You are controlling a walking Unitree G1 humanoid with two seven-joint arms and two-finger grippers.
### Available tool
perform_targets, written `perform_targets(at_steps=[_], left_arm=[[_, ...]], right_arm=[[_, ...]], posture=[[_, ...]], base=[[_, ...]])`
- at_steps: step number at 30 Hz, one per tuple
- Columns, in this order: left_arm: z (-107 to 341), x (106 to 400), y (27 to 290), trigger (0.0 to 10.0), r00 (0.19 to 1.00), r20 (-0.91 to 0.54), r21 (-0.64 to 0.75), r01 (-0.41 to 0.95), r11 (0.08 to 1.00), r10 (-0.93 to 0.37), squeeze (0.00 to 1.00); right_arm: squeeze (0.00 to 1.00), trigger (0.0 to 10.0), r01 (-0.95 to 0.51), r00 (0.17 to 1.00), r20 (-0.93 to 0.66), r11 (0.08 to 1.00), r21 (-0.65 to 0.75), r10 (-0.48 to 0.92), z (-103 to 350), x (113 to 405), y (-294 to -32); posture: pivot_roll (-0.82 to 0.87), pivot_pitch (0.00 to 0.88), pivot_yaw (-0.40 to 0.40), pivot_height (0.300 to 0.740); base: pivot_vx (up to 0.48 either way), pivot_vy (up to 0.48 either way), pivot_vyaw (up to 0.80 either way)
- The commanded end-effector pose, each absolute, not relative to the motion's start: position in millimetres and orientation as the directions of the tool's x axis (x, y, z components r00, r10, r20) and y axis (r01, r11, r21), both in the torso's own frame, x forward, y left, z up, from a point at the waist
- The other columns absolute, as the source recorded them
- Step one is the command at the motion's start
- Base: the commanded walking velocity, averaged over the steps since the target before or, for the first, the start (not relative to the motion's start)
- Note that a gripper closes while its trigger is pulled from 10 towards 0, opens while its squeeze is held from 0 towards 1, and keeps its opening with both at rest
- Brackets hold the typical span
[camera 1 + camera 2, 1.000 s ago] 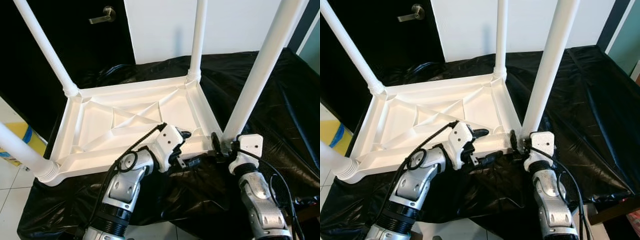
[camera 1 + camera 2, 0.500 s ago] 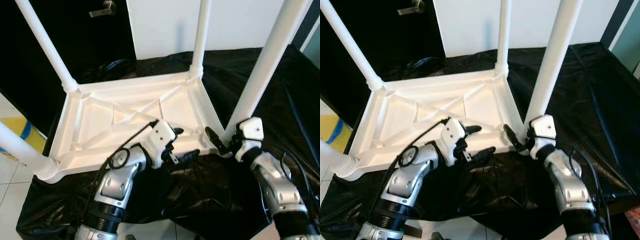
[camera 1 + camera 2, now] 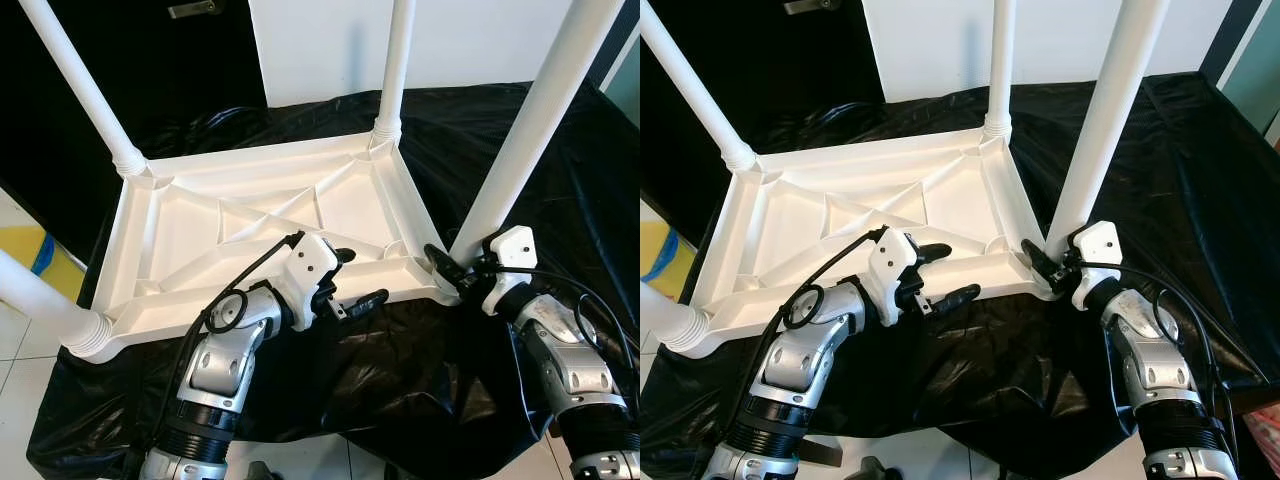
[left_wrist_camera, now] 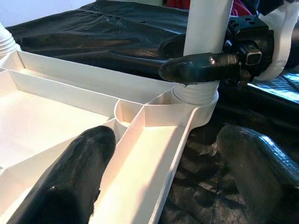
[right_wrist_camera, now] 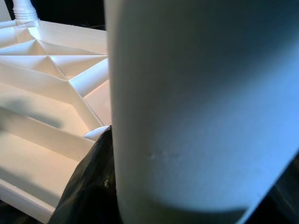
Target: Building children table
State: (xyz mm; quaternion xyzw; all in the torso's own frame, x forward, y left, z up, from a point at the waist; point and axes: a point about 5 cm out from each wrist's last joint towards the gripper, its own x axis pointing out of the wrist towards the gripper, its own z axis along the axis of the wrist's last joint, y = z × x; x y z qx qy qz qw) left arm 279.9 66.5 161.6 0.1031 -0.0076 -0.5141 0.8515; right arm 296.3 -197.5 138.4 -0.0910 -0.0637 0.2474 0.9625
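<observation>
A white plastic children's table (image 3: 250, 210) lies upside down on a black sheet, its legs pointing up. My left gripper (image 3: 360, 277) is open and straddles the table's near rim (image 4: 154, 154); one finger (image 4: 70, 182) is inside the tray and the other (image 4: 261, 172) is outside over the sheet. My right gripper (image 3: 455, 268) is at the base of the near right leg (image 3: 520, 130). Its fingers (image 4: 201, 67) lie on either side of the leg's foot, closed against it. That leg (image 5: 201, 102) looms large in the right wrist view.
The black sheet (image 3: 560, 180) covers the support under the table and drapes over its front edge. Three more legs rise at the far left (image 3: 85, 90), far right (image 3: 395, 70) and near left (image 3: 45, 305). A dark door stands behind, and a yellow object (image 3: 30, 255) lies on the floor at left.
My right arm has swung out to the right of the near right leg, and its fingers have settled against the leg's base. The left gripper stays astride the near rim. The camera shifted slightly.
</observation>
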Motion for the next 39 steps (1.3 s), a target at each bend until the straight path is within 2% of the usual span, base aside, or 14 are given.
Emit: perform_targets(at_steps=[1,5,7,15,17,18,20,23,28,35,39], left_arm=[[158,279,65,10.0,0.513,-0.077,0.175,0.851,0.495,-0.855,0.00],[158,279,63,10.0,0.513,-0.069,0.167,0.851,0.497,-0.855,0.00],[157,279,63,10.0,0.527,-0.073,0.180,0.842,0.509,-0.847,0.00],[157,280,64,10.0,0.547,-0.065,0.187,0.828,0.529,-0.834,0.00],[157,283,66,10.0,0.585,-0.045,0.214,0.798,0.564,-0.810,0.00],[157,283,66,10.0,0.585,-0.045,0.214,0.798,0.564,-0.810,0.00],[157,283,66,10.0,0.599,-0.031,0.220,0.785,0.579,-0.800,0.00],[157,282,65,10.0,0.599,-0.030,0.220,0.785,0.579,-0.800,0.00],[158,282,62,10.0,0.595,-0.032,0.223,0.788,0.574,-0.803,0.00],[156,288,61,10.0,0.603,-0.042,0.222,0.783,0.581,-0.796,0.00],[160,288,61,10.0,0.599,-0.016,0.219,0.783,0.582,-0.800,0.00]], right_arm=[[0.00,10.0,-0.412,0.908,-0.012,0.887,-0.206,0.419,116,288,-201],[0.00,10.0,-0.357,0.931,-0.006,0.910,-0.211,0.364,115,288,-202],[0.00,10.0,-0.254,0.966,-0.002,0.947,-0.196,0.258,113,286,-203],[0.00,10.0,-0.147,0.988,0.014,0.976,-0.163,0.152,109,281,-197],[0.00,10.0,0.020,0.999,0.029,0.993,-0.118,-0.017,103,277,-184],[0.00,10.0,0.020,0.999,0.029,0.993,-0.118,-0.017,103,277,-184],[0.00,10.0,0.134,0.991,0.016,0.988,-0.072,-0.134,97,276,-172],[0.00,10.0,0.152,0.988,0.012,0.987,-0.060,-0.152,96,276,-168],[0.00,10.0,0.075,0.997,0.030,0.997,-0.032,-0.074,99,276,-146],[0.00,10.0,0.069,0.996,0.063,0.996,-0.049,-0.066,103,280,-144],[0.00,10.0,0.025,0.997,0.080,1.000,-0.005,-0.024,109,282,-137]], posture=[[-0.13,0.118,0.036,0.740],[-0.12,0.116,0.031,0.740],[-0.13,0.106,0.026,0.740],[-0.12,0.099,0.017,0.740],[-0.12,0.083,0.002,0.740],[-0.12,0.083,0.002,0.740],[-0.11,0.070,-0.006,0.740],[-0.11,0.067,-0.007,0.740],[-0.09,0.034,-0.013,0.740],[-0.08,0.022,-0.018,0.740],[-0.08,0.010,-0.017,0.740]], base=[[0.000,0.000,0.00],[0.000,0.000,0.00],[0.000,0.000,0.00],[0.000,0.000,0.00],[0.000,0.000,0.00],[0.000,0.000,0.00],[0.000,0.000,0.00],[0.000,0.000,0.00],[0.000,0.000,0.00],[0.000,0.000,0.00],[0.000,0.000,0.00]])
